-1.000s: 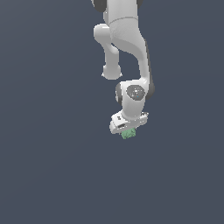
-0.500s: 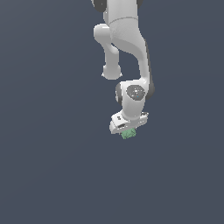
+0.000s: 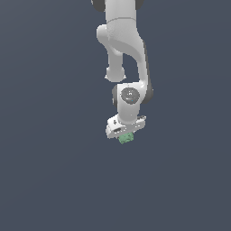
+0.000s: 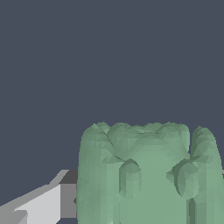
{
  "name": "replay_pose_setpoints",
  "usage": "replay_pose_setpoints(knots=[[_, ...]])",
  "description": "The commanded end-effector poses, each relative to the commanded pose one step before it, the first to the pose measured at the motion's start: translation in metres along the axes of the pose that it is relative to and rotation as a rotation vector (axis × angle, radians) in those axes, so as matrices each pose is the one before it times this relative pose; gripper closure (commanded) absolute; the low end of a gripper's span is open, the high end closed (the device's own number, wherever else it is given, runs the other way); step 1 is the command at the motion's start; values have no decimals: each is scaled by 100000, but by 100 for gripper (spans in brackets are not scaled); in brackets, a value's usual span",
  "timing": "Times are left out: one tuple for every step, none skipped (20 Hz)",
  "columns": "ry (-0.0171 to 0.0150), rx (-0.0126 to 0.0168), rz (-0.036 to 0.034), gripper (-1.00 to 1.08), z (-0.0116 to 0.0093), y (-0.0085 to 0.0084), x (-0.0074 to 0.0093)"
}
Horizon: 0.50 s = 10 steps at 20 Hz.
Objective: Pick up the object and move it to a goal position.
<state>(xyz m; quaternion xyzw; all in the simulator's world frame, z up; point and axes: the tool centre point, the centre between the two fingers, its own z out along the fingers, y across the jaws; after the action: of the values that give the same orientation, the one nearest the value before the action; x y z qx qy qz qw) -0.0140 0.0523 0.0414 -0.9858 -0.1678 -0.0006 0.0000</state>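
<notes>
The object (image 3: 126,138) is a small pale-green lumpy block with ridged sides. In the exterior view it sits directly under my white gripper (image 3: 125,135), which points down over it near the middle of the scene. In the wrist view the object (image 4: 148,175) fills much of the picture, very close to the camera. One white and grey finger (image 4: 43,203) touches its side there; the other finger is cut off by the picture's right edge. The gripper is shut on the object.
The white arm (image 3: 124,54) reaches down from the top of the exterior view. Around it is only a plain dark grey-blue surface (image 3: 49,171). No other objects or goal marker show.
</notes>
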Motion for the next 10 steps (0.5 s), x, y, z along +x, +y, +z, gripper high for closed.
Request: replay_pose_setpoints(knots=[[24, -47, 152, 108, -91, 2026, -554], [0, 0, 0, 108, -36, 942, -255], [-40, 25, -12, 108, -12, 1012, -270], [0, 0, 0, 108, -42, 1095, -292], [0, 0, 0, 108, -45, 1171, -310], [0, 0, 0, 108, -47, 1221, -319], [0, 0, 0, 108, -48, 1245, -322], [0, 0, 0, 108, -49, 1257, -320], [0, 0, 0, 108, -49, 1265, -318], [-37, 22, -23, 108, -22, 1232, -300]])
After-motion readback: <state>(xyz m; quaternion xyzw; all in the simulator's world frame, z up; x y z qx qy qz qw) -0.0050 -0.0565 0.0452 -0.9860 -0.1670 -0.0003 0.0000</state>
